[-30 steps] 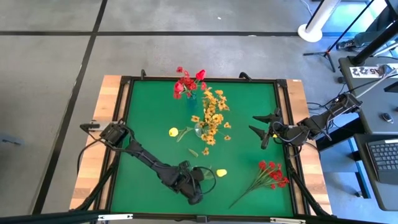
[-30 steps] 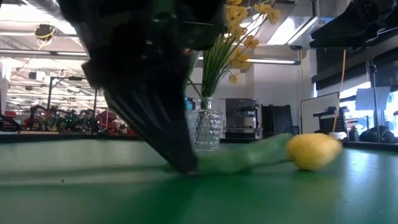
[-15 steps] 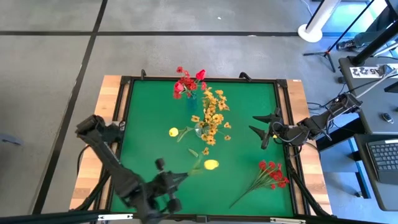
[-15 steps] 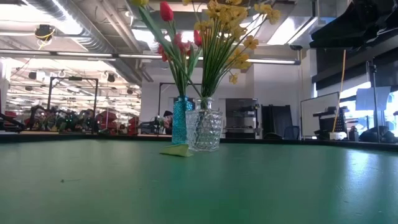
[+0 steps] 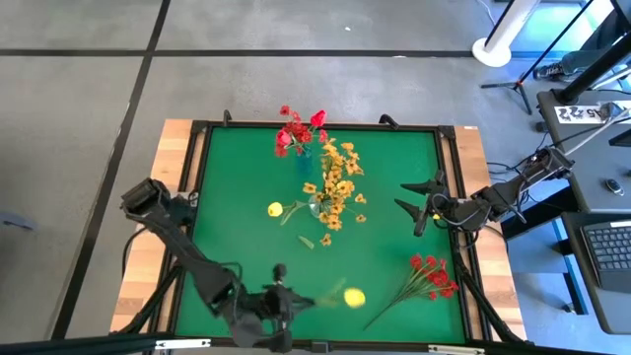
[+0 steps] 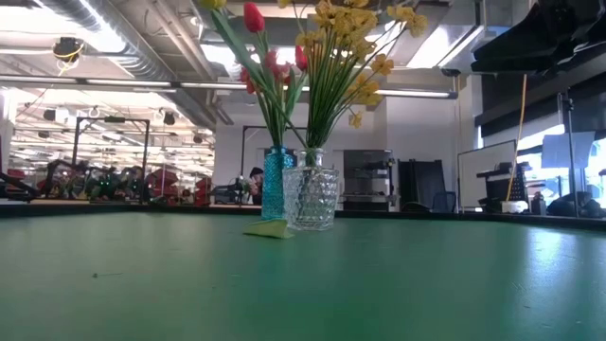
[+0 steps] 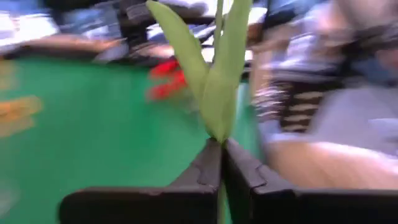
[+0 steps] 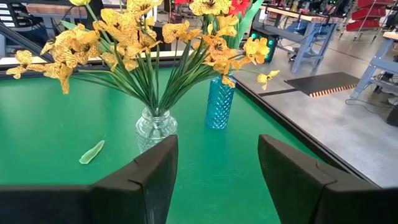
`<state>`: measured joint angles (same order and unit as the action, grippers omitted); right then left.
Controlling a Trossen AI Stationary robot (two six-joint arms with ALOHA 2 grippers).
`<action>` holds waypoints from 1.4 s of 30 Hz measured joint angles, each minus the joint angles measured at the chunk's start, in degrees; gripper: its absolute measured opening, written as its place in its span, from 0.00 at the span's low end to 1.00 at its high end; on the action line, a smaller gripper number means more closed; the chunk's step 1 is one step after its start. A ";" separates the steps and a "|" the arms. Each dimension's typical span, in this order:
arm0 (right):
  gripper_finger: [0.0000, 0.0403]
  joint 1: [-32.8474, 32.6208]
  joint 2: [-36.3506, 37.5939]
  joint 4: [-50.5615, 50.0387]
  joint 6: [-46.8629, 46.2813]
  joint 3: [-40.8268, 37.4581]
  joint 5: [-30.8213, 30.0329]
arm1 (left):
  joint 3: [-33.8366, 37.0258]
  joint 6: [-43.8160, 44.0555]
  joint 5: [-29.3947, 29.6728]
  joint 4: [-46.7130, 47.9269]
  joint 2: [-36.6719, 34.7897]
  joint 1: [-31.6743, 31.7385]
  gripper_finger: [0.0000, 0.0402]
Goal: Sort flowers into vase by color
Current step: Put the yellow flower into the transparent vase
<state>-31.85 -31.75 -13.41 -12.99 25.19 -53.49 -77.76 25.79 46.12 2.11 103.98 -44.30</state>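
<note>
My left gripper is over the table's near edge, shut on a yellow bud flower; its wrist view shows the flower's green leaves rising past the gripper. My right gripper waits open near the right edge, facing the vases. A blue vase holds red flowers. A clear vase holds yellow-orange sprigs. A second yellow bud leans in the clear vase, and a red sprig lies flat on the mat. My left gripper pinches the yellow bud flower's green stem between its two fingers, just below the leaves. The flower is lifted clear of the mat. It sticks out from the fingers toward the table's right, with the bud at the far end.
A loose green leaf lies on the mat near the clear vase. A black frame rims the green mat. Bare mat lies on the left half and between the vases and the red sprig.
My left gripper, shut on the stem, has risen from the mat and out of the low view, carrying the yellow bud flower up clear of the table. It then swung toward the near edge, and the bud now shows slightly farther right and nearer.
</note>
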 joint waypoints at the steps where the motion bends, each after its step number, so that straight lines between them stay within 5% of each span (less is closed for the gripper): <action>1: 0.55 0.00 0.00 0.01 0.14 0.00 0.00 | 2.06 -3.76 -2.80 -6.52 0.00 0.67 0.00; 12: 0.55 0.01 0.00 0.00 0.43 0.00 0.13 | 22.62 -36.70 -5.28 -69.80 0.00 5.15 0.00; 17: 0.55 0.01 0.00 -0.02 0.43 0.00 0.15 | 30.29 -43.20 -5.34 -88.61 0.00 8.59 0.00; 32: 0.55 0.01 -0.01 0.00 -0.15 0.00 0.17 | 30.67 -44.38 -14.24 -91.90 0.00 22.32 0.00; 38: 0.55 0.01 -0.02 -0.08 -0.23 0.00 0.19 | 28.39 -49.91 -17.44 -91.85 -3.15 18.75 0.00; 42: 0.55 -0.01 -0.02 -0.09 -0.24 0.00 0.19 | 28.33 -59.86 -14.11 -91.81 -7.88 11.77 0.00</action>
<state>-31.86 -31.77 -13.50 -13.23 25.19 -53.30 -49.43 -34.06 32.00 -89.70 96.10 -32.53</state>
